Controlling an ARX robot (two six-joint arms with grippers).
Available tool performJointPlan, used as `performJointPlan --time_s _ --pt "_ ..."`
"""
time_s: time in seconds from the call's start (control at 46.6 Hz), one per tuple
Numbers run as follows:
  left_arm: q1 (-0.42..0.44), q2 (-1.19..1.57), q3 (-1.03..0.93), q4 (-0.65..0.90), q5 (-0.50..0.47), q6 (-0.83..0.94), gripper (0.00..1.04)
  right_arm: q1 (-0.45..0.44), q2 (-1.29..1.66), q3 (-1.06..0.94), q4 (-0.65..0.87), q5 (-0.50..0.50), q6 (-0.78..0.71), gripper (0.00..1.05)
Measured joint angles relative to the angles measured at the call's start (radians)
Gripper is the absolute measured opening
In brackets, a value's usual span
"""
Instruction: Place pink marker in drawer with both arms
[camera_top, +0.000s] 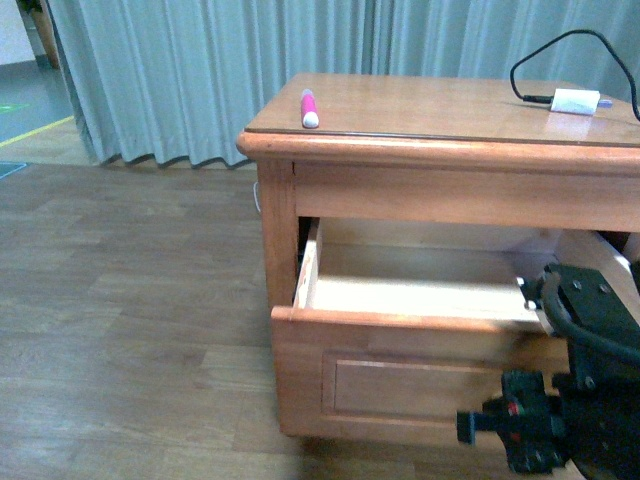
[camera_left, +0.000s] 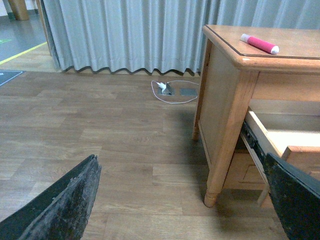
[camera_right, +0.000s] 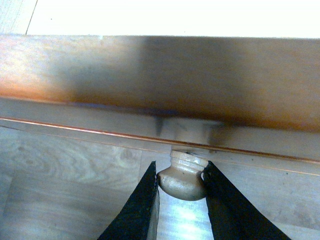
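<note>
The pink marker (camera_top: 309, 108) lies on the cabinet top near its front left corner; it also shows in the left wrist view (camera_left: 259, 44). The top drawer (camera_top: 400, 345) stands pulled out, its pale inside showing empty. My right gripper (camera_right: 181, 175) is shut on the drawer's round pale knob (camera_right: 182, 176), one finger on each side. The right arm (camera_top: 580, 400) shows at the lower right of the front view. My left gripper (camera_left: 185, 200) is open and empty, held high in front and to the left of the cabinet, its fingers (camera_left: 65, 205) wide apart.
A white charger plug (camera_top: 575, 101) with black cable lies on the cabinet top at the back right. Grey curtains (camera_top: 200, 70) hang behind. A floor socket with a white cable (camera_left: 172, 91) sits on the wooden floor left of the cabinet leg (camera_left: 220, 165).
</note>
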Motion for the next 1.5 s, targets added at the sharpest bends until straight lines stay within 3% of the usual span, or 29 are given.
performJointPlan --time_s 0.279,0.472,0.729,1.158,1.329,1.501 --pt "0.000 0.000 0.000 0.000 0.000 0.000 0.99 0.019 -0.277 -0.137 -0.123 -0.006 0.032 0.62" --pt "0.000 0.000 0.000 0.000 0.000 0.000 0.99 -0.023 -0.696 -0.124 -0.453 -0.038 0.034 0.98" --pt "0.000 0.000 0.000 0.000 0.000 0.000 0.99 -0.093 -1.017 0.063 -0.798 -0.084 -0.041 0.96" --pt "-0.009 0.009 0.001 0.000 -0.013 0.008 0.99 -0.076 -1.096 0.081 -0.814 -0.044 -0.051 0.96" --pt "-0.222 0.526 0.183 0.281 -0.124 0.058 0.99 -0.076 -1.097 0.081 -0.814 -0.044 -0.050 0.96" --pt "-0.294 1.031 0.457 0.479 -0.133 0.068 0.99 -0.076 -1.097 0.081 -0.814 -0.044 -0.050 0.96"
